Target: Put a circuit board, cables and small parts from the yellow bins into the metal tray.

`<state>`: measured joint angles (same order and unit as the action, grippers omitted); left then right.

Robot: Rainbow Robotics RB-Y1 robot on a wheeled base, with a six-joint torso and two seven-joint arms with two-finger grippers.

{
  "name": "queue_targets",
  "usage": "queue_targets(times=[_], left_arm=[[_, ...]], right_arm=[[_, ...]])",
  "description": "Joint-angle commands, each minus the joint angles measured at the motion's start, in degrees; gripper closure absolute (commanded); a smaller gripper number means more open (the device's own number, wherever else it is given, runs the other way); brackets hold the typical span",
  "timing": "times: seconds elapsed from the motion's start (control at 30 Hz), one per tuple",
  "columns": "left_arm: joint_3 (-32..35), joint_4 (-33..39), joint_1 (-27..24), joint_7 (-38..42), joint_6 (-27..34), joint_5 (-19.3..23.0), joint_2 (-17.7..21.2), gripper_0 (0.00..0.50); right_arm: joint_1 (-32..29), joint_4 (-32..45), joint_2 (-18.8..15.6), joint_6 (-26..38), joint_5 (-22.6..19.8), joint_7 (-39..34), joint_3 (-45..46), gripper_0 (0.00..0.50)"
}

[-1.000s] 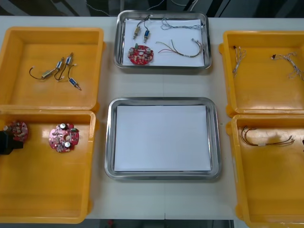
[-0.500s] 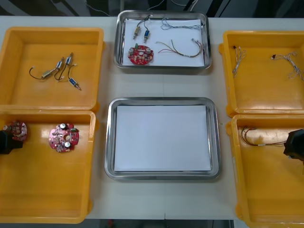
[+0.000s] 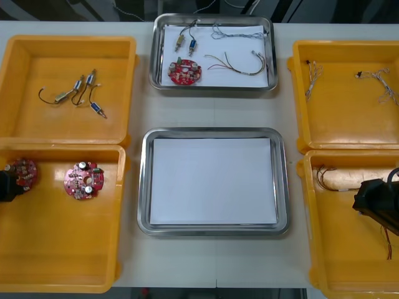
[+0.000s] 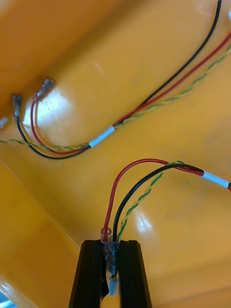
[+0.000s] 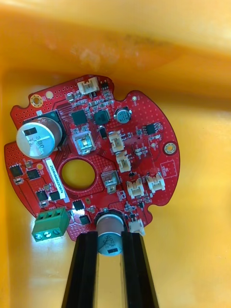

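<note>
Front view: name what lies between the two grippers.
Front view, left gripper (shut on a circuit board) to right gripper (shut on a cable): loose circuit board, left bin wall, white-lined metal tray, right bin wall, second cable.

The left gripper [image 5: 109, 239], well left of the near metal tray [image 3: 144, 187], grips a round red circuit board [image 5: 91, 159] by its capacitor; the right gripper [image 4: 110, 248], well right of it, pinches a cable [image 4: 214, 179] by its ends.

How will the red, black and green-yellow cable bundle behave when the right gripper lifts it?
Probably floppy: the red, black and green-yellow cable bundle curves loosely from the right gripper over the yellow bin. Likely light: thin wires. It may slip: only its end terminals are pinched.
</note>
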<state>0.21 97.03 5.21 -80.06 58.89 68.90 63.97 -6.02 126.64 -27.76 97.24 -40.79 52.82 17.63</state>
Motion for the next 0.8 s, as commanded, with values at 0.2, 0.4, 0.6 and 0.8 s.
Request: queue_targets(times=[0.2,0.4,0.6,0.8], left_arm=[[-0.83,0.0,-0.46,-3.7,-0.89,-0.08,2.65,0.5],[-0.83,0.0,-0.9,-3.97,-0.1,0.62,2.65,0.5],[-0.65,0.71,-1.87,-3.7,2.01,1.94,3.36,0.5],[-0.56,1.85,-1.96,-3.53,3.16,3.17,3.71,0.5]], right_arm=[[-2.42,1.85,0.51,-0.56,0.8,-0.88,-0.76,0.459],[-2.25,1.94,0.51,-0.74,1.15,-0.96,-0.76,0.139],[-2.25,1.85,0.51,-1.09,1.24,-1.14,-0.58,0.0],[-2.25,1.85,0.51,-1.79,1.24,-1.14,-0.23,0.0]])
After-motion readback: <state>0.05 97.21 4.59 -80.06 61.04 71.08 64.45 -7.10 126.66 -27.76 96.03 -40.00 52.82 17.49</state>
